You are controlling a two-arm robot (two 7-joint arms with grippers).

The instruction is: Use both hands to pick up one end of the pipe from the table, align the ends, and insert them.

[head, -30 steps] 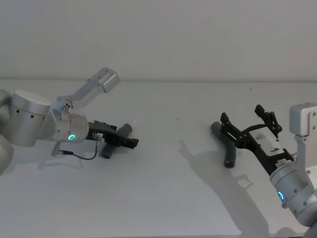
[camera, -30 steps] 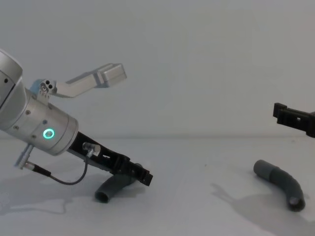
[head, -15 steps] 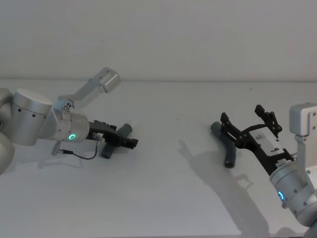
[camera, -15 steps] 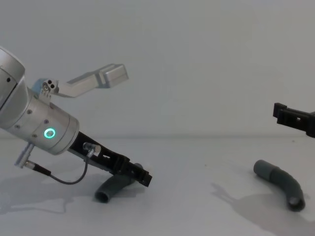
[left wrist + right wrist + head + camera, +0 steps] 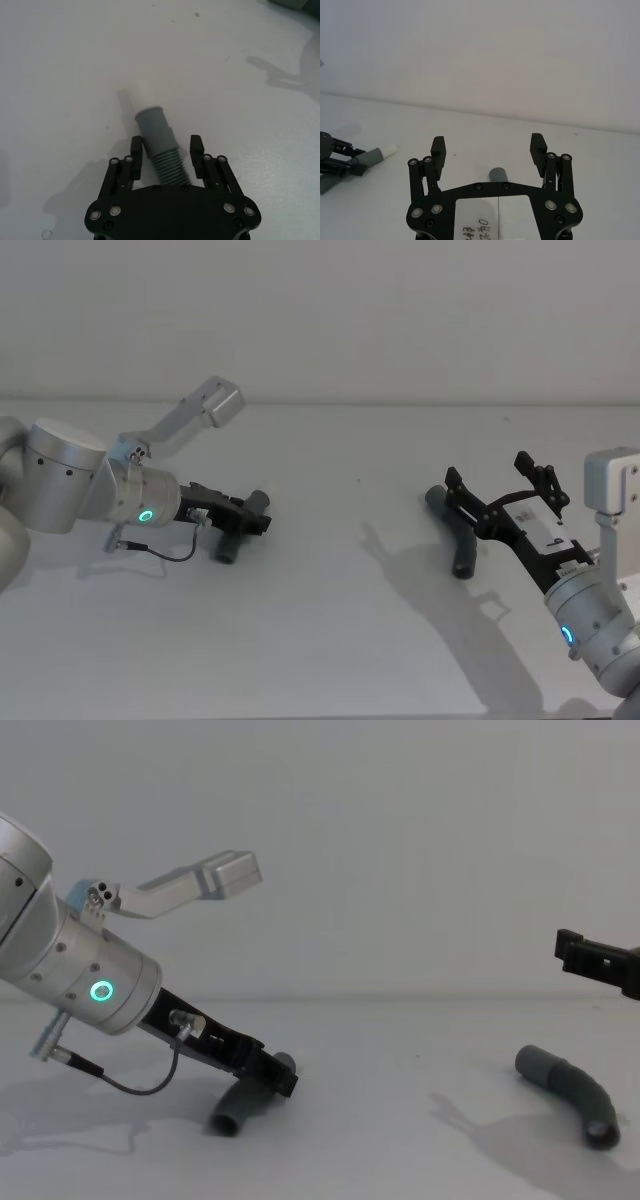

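Two dark grey ribbed pipe pieces lie on the white table (image 5: 340,630). The left pipe (image 5: 240,532) (image 5: 248,1101) lies between the fingers of my left gripper (image 5: 262,524) (image 5: 166,149) (image 5: 278,1077). That gripper is partly closed, its fingers straddling the ribbed part just behind the smooth cuff end (image 5: 153,128); one finger touches the hose and the other stands clear. The right pipe (image 5: 458,536) (image 5: 572,1091) lies curved on the table. My right gripper (image 5: 487,472) (image 5: 488,145) hangs open above it, with the cuff end (image 5: 498,175) showing below between its fingers.
A plain wall stands behind the table's far edge. A thin black cable (image 5: 170,556) loops under the left wrist. Bare table lies between the two pipe pieces.
My left gripper has partly closed around the left pipe, and the pipe's near end has swung to the right. The right arm and right pipe have not moved.
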